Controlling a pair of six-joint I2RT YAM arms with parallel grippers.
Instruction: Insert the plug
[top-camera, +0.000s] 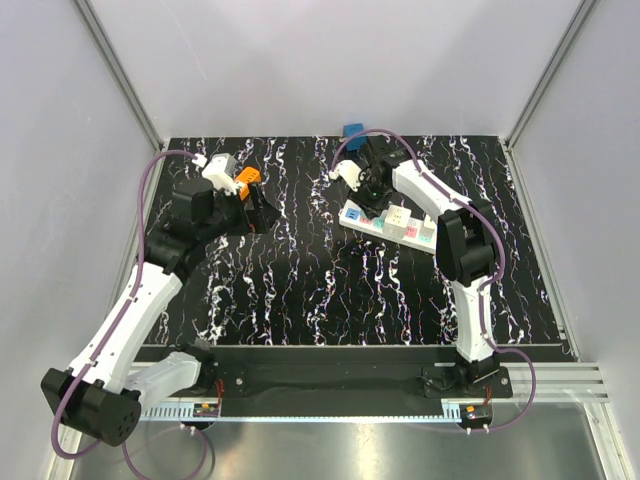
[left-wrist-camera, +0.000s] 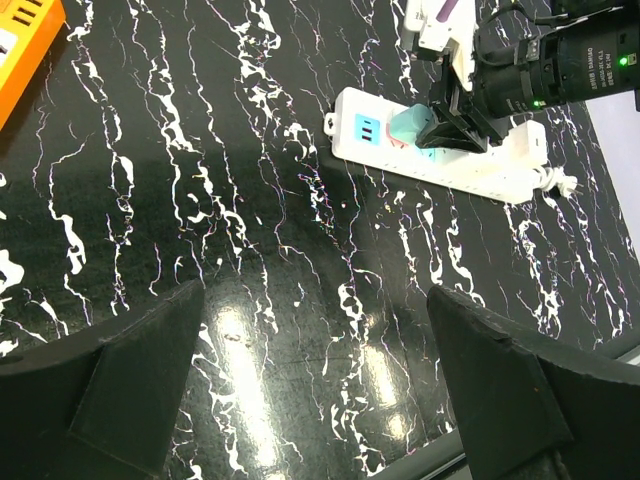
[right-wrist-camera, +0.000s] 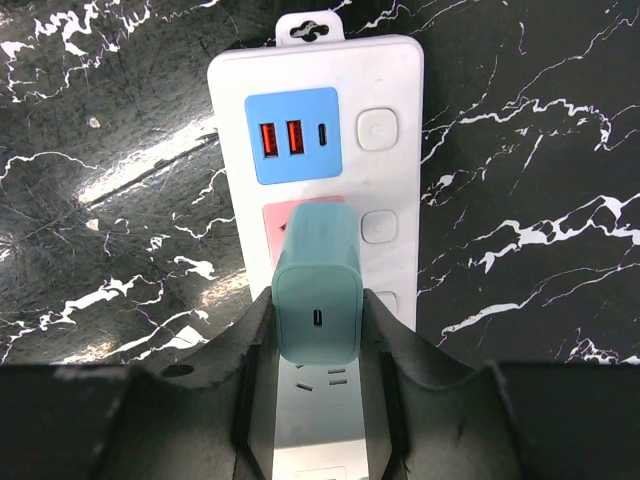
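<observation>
A white power strip (right-wrist-camera: 390, 90) lies flat on the black marble table, with a blue USB panel (right-wrist-camera: 292, 135) and a pink socket panel under it. My right gripper (right-wrist-camera: 317, 322) is shut on a teal plug (right-wrist-camera: 317, 285) and holds it upright over the pink panel. The plug's prongs are hidden, so I cannot tell whether they are in. In the top view the right gripper (top-camera: 372, 192) is at the strip's (top-camera: 395, 228) left end. My left gripper (left-wrist-camera: 315, 300) is open and empty above bare table, left of the strip (left-wrist-camera: 480, 170).
An orange power strip (top-camera: 247, 177) lies at the back left near my left gripper (top-camera: 255, 212); it also shows in the left wrist view (left-wrist-camera: 25, 40). A blue block (top-camera: 354, 130) sits at the table's far edge. White adapters (top-camera: 400, 217) stand on the white strip.
</observation>
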